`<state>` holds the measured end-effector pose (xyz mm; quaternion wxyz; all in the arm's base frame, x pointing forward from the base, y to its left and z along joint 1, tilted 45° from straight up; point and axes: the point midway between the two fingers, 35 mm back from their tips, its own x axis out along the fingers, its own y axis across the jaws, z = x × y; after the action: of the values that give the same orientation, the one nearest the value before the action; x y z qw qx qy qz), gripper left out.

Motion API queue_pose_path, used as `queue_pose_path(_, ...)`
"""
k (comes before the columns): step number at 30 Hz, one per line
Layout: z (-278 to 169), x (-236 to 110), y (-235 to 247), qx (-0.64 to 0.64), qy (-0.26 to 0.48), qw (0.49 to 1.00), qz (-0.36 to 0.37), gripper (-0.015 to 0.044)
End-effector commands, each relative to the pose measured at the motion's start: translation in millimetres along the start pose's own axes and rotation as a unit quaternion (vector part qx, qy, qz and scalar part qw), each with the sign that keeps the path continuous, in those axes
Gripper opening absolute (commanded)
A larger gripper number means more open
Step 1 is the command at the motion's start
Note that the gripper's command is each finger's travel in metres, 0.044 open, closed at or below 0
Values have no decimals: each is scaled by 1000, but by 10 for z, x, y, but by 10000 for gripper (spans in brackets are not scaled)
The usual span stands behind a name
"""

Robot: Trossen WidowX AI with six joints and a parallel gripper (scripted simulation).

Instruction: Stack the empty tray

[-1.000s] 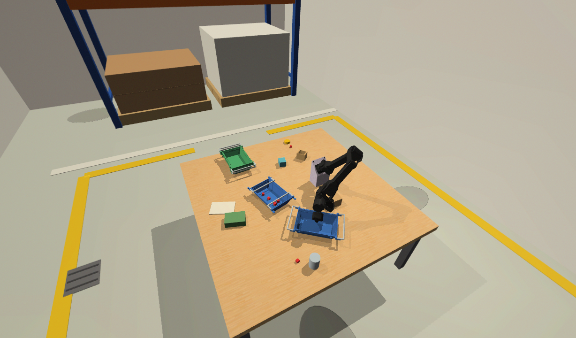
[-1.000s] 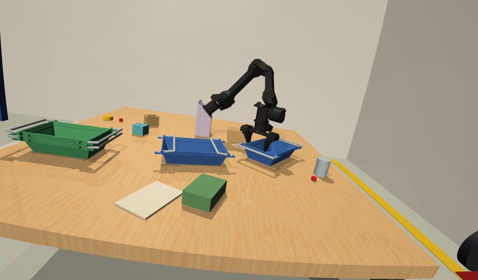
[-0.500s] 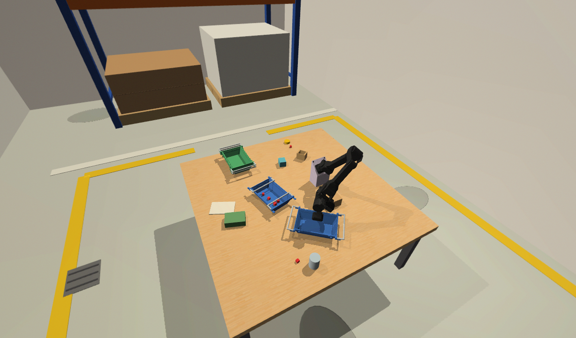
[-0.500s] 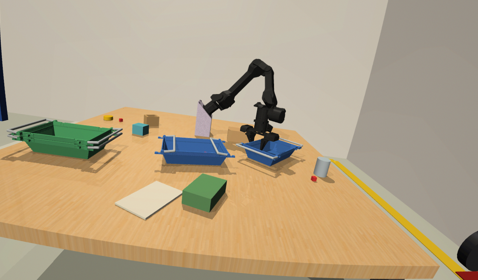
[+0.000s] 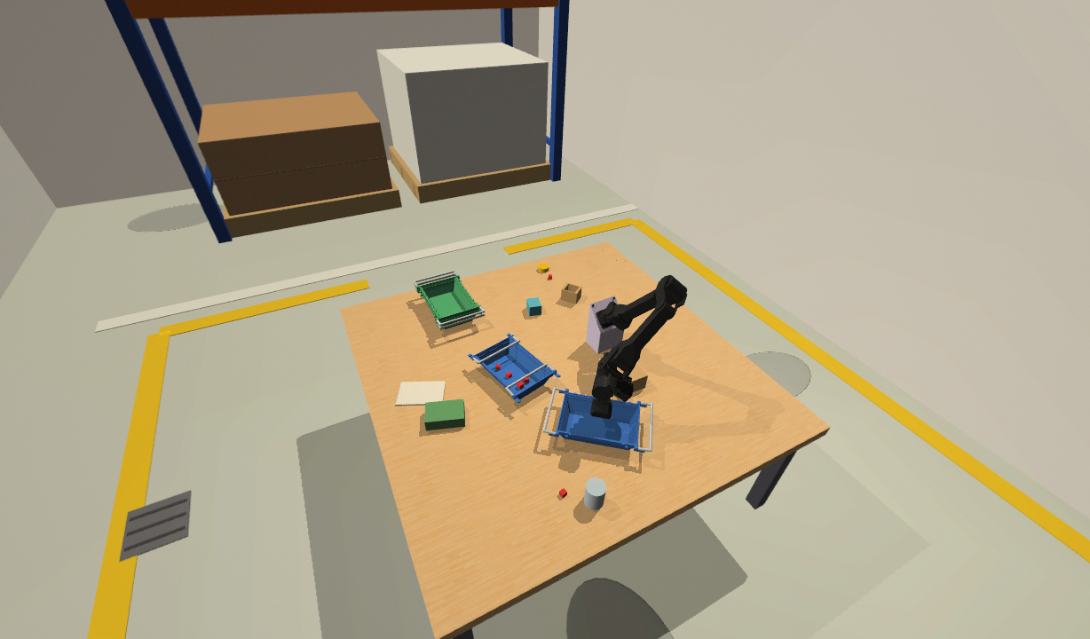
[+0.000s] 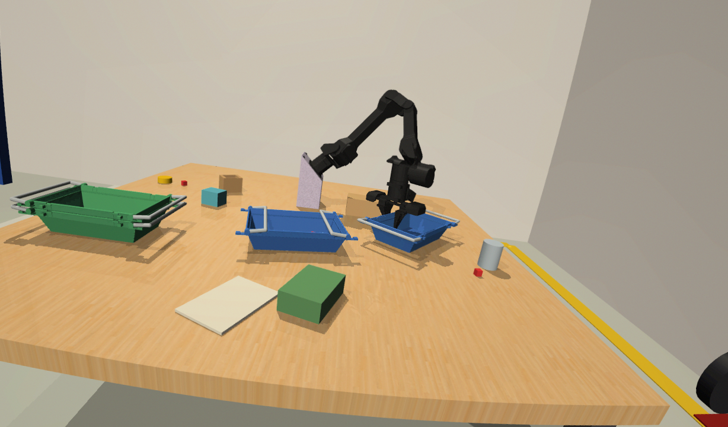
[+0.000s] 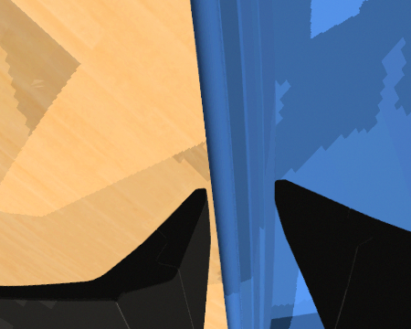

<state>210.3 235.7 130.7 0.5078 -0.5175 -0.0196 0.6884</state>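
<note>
Even, bright light is falling from above, laying soft shadows beside everything on the tabletop (image 6: 419, 340). Nothing is glaring. The wide views are staying sharp, edges bending slightly; the wrist view is showing jagged, blocky shadow outlines up close.
</note>
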Motion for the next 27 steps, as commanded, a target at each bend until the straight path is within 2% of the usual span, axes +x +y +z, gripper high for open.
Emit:
queue_pose_path(1, -7, 4, 14, 3, 2, 1000, 3, 108)
queue_pose_path(15, -12, -22, 11, 3, 3, 1000, 3, 15)
queue_pose_path(27, -31, -605, -5, 3, 5, 1000, 6, 0)
